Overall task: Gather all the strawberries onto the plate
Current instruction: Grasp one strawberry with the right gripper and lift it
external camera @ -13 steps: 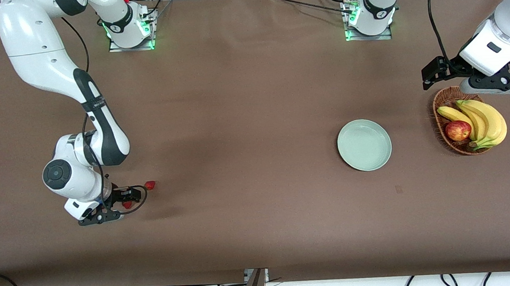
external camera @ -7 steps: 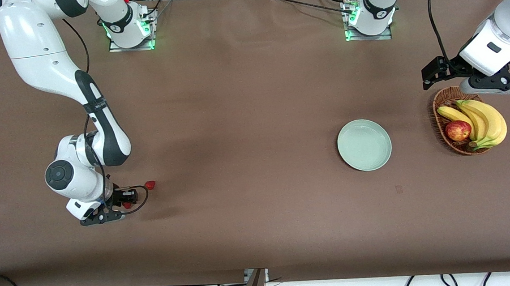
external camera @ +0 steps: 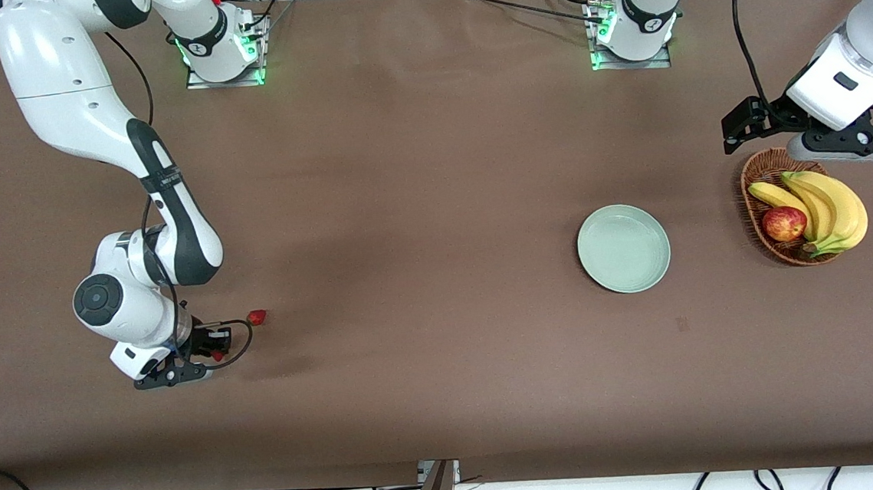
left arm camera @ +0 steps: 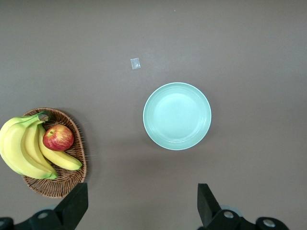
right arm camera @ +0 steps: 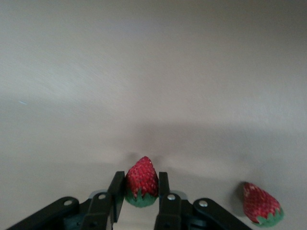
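Observation:
My right gripper [external camera: 210, 358] is low at the table near the right arm's end, shut on a small red strawberry [external camera: 217, 356] with a green cap. The right wrist view shows that berry [right arm camera: 141, 181] pinched between the two black fingers [right arm camera: 116, 189]. A second strawberry [external camera: 257, 317] lies on the cloth close beside it and also shows in the right wrist view [right arm camera: 261, 203]. A third berry is out of view. The pale green plate [external camera: 623, 248] sits empty toward the left arm's end, also in the left wrist view [left arm camera: 177, 116]. My left gripper [external camera: 852, 145] waits open, high over the wicker basket.
A brown wicker basket [external camera: 763, 168] with bananas [external camera: 833, 206] and a red-yellow apple [external camera: 784, 224] stands beside the plate at the left arm's end. A small pale scrap [left arm camera: 135, 63] lies on the brown cloth near the plate.
The right arm has shifted slightly, and its gripper with the berry has moved a little toward the front camera. The left arm has not moved.

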`<state>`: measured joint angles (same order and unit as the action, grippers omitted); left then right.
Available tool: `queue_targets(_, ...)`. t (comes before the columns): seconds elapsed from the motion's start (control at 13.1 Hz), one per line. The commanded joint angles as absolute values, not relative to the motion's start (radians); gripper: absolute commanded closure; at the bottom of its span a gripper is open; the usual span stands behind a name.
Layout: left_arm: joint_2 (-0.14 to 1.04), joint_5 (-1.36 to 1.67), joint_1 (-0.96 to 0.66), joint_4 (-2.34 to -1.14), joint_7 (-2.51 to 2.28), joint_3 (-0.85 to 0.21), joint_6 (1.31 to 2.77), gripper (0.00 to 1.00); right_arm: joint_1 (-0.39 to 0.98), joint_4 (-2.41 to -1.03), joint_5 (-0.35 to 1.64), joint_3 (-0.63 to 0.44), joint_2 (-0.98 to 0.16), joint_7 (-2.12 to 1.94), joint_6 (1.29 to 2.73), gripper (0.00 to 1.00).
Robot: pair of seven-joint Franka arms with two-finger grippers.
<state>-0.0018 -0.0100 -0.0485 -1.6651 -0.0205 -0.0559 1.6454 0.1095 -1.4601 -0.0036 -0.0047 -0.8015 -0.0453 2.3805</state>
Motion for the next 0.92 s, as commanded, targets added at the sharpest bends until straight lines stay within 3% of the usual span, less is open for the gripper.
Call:
queue_targets(0.0,0.009,-0.020,-0.043,-1.640,-0.011,-0.060,1.629,0.00,0.205,-1.350,0.012,0.002,-0.793,0.067,2.264,0.85)
queue_targets(0.54,0.009,-0.020,-0.043,-1.640,-0.012,-0.060,1.629,0.00,0.564,-1.309,0.014,0.002,-0.822,0.732,2.364,0.85)
queue_targets(0.84,0.009,-0.020,-0.043,-1.640,-0.011,-0.060,1.629,0.00,0.719,-1.296,0.041,0.003,-0.853,0.886,2.462,0.84)
